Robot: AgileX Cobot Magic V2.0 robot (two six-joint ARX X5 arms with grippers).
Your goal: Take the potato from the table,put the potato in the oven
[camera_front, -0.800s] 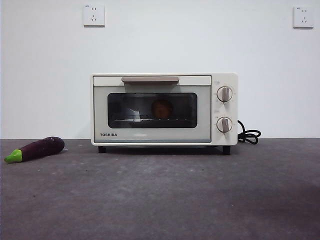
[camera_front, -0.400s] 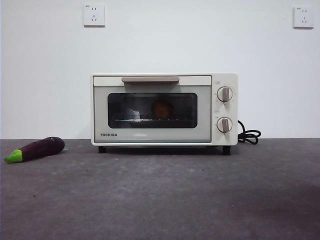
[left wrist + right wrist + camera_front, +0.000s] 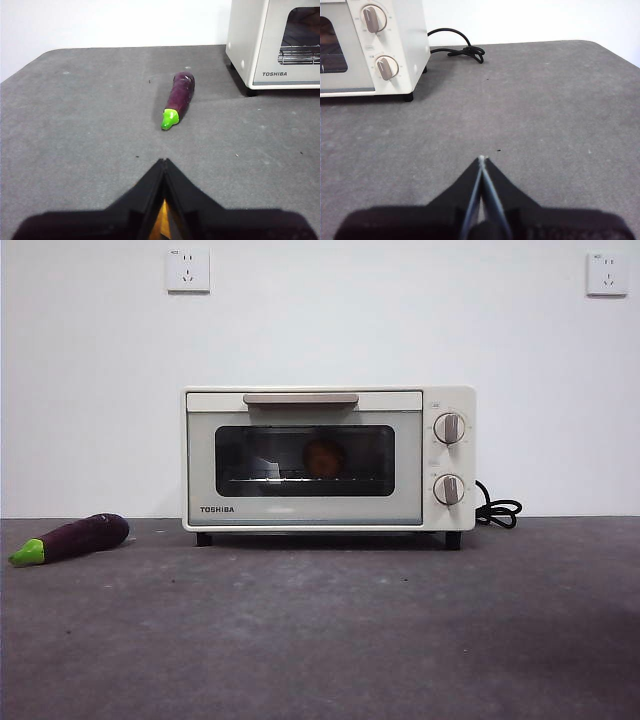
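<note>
The left gripper [image 3: 164, 167] hangs low over the table [image 3: 90, 130] with its jaws pressed together to a point and nothing between them; the right gripper [image 3: 481, 162] is the same — jaws closed tip to tip, empty, above bare grey surface. Outward from the left one, up the middle of its wrist frame, lies only the eggplant [image 3: 178, 98], green stem end toward the camera, long axis running away toward the oven's corner; it is not the task's thing. The oven [image 3: 328, 458] sits at the centre of the front frame with its door shut, and the potato [image 3: 324, 457] shows as a dim orange-brown round behind the dark glass, resting on the rack near the middle of the window (neither wrist view shows it clearly). So the potato lies away from both grippers, beyond the closed door, with neither arm plainly nearer: the oven's window side fills the upper right of the left wrist frame, its knobs [image 3: 374, 19] the upper left of the right. Judged from this, the placing looks done — no reach toward the potato seems called for.
</note>
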